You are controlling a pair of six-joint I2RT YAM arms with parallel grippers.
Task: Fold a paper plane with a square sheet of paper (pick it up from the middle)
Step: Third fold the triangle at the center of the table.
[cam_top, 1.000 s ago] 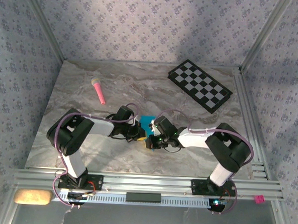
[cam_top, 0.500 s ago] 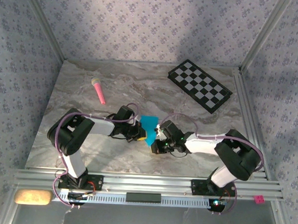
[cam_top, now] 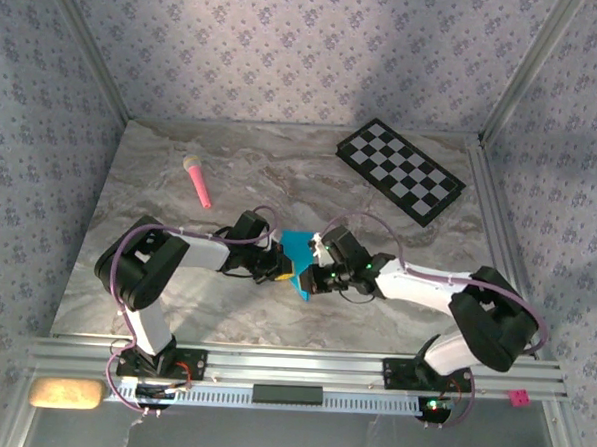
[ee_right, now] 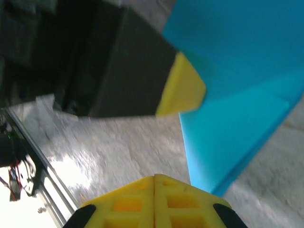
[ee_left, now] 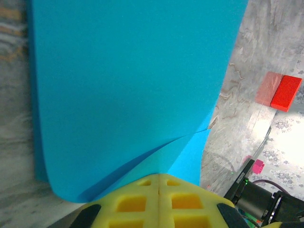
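Now the left gripper (ee_left: 159,176) pinches the square sheet of paper (ee_left: 128,85), the right gripper (ee_right: 154,178) closed beside it.

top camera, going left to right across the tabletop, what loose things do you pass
pink stick → cyan-blue paper → checkered board

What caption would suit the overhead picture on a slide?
Two robot arms at mid-table: left hand pinches the part-folded cyan paper, right hand shut beside it, checkerboard behind.
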